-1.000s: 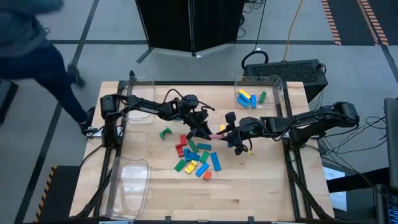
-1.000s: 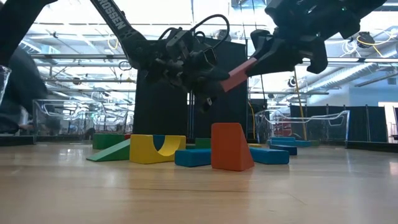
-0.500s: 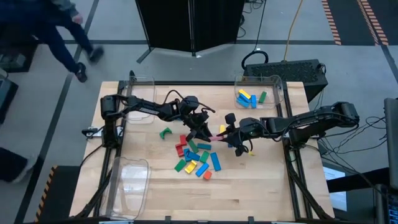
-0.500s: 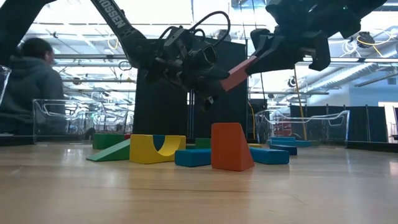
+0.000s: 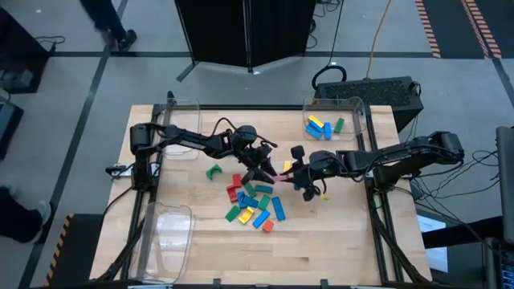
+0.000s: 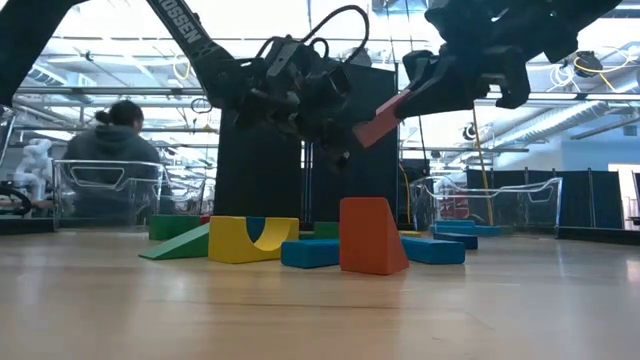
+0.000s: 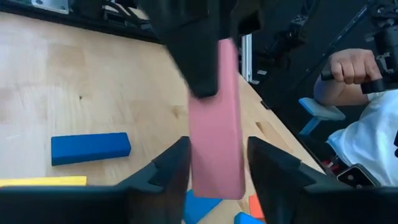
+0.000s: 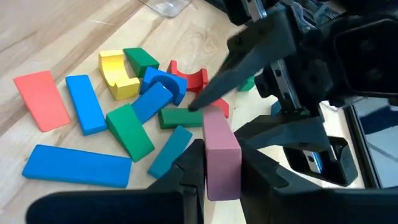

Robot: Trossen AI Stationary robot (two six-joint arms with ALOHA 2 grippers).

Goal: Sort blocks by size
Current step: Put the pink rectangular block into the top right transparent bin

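A pink bar (image 5: 279, 173) hangs in the air over the middle of the table, between my two grippers. My right gripper (image 8: 221, 177) is shut on one end of it, coming from the table's right. My left gripper (image 7: 217, 177) reaches in from the left, its fingers standing on either side of the bar's other end. Below and toward the near edge, a pile of blue, green, red and yellow blocks (image 5: 253, 201) lies on the table. A green block (image 5: 213, 171) lies apart on the left. My right gripper pinches the pink bar's two long sides (image 8: 221, 146) between its two fingers, at the end nearer its wrist. The fingers slant down from the table's right and lie along the bar. The bar is lifted clear and tilted (image 6: 382, 118), its free end lower. My left gripper flanks the bar's other end (image 7: 214, 149); a thin gap shows at one finger (image 7: 273, 168), and I cannot tell whether the other touches.
A clear bin (image 5: 347, 108) at the far right holds blue, yellow and green blocks. Two more clear bins stand at the far left (image 5: 181, 120) and near left (image 5: 165, 233). An orange wedge (image 6: 372, 235) and a yellow arch (image 6: 250, 240) front the pile. A person walks beyond the table.
Both grippers have stayed where they were with the pink bar between them. My left gripper has rolled a little about its own line. The bar keeps its tilt and height. Behind the table, a person has moved.
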